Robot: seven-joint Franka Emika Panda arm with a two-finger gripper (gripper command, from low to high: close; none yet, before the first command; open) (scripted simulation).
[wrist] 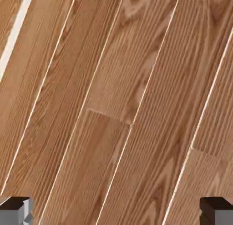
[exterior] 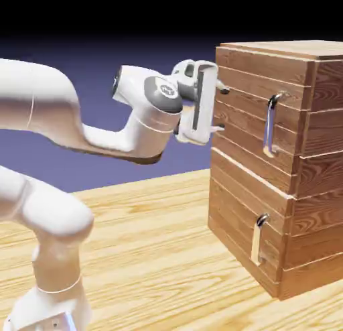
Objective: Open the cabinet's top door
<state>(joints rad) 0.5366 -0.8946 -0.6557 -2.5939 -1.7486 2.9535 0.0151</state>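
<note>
Hand (exterior: 220,109) spread wide, empty, at the top door's (exterior: 249,115) left edge.
Fingertips (wrist: 13,211) face bare planks; the bar handle (exterior: 270,124) stands well right on the cabinet (exterior: 295,209).

A light wood-plank tabletop (exterior: 154,256) is carrying everything here. The brown plank cabinet (exterior: 281,189) is sitting directly on it, and the white robot arm's base (exterior: 50,309) is standing on it well apart from the cabinet, with bare planks lying between the 2.
</note>
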